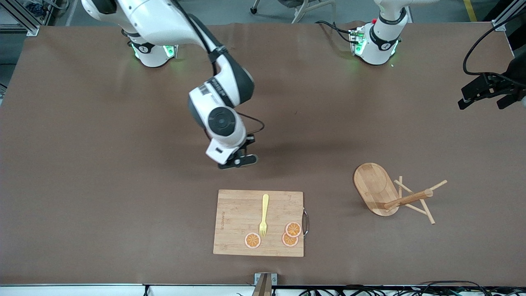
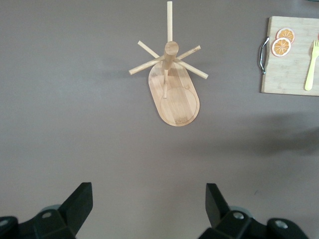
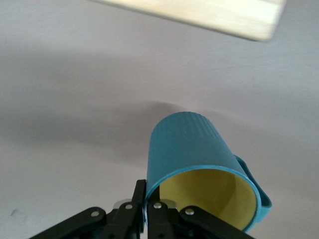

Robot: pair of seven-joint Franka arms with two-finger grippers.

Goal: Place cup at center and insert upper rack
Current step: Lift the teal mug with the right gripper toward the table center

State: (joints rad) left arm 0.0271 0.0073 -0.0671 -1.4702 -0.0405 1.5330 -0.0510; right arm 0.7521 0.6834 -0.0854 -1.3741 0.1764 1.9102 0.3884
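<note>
Right gripper [image 3: 145, 206] pinching the rim of the cup [image 3: 199, 162], over the brown table [image 1: 102, 164] near the cutting board [image 1: 238, 213]. Left gripper [image 2: 149, 209] spread wide, waiting high over the table toward the left arm's end. Grey floor [image 1: 230, 10] past the table's edge.

My right arm comes in from its base and folds down over the middle of the table, wrist pointing down with the right gripper [image 1: 238, 160] low above the surface. Its fingers [image 3: 149, 209] are pinched on the rim of the cup [image 3: 199, 164], one inside and one outside the wall. My left arm is waiting up high at its own end of the table, left gripper [image 2: 149, 209] facing down with the fingers spread wide, nothing between them.
</note>
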